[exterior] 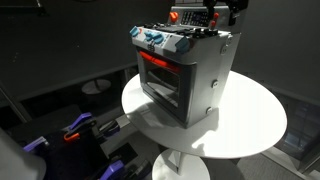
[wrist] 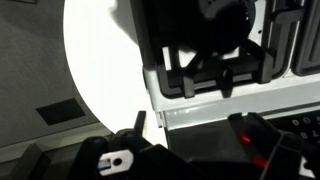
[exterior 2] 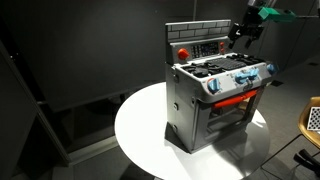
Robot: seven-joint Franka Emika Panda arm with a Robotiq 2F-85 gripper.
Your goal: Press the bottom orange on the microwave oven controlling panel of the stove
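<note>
The small grey toy stove stands on a white round table; it also shows in an exterior view. Its dark control panel with tiny red-orange and pale buttons sits upright at the back of the stove top; in an exterior view the arm partly hides it. My gripper hangs above the stove's back edge, just beside the panel, also in an exterior view. In the wrist view the gripper has its two fingers apart and empty, over the dark panel, where a red spot glows.
The white round table carries only the stove. Blue-and-white knobs and the red-trimmed oven door face front. Dark burners lie just before the panel. Purple and red gear sits low beside the table.
</note>
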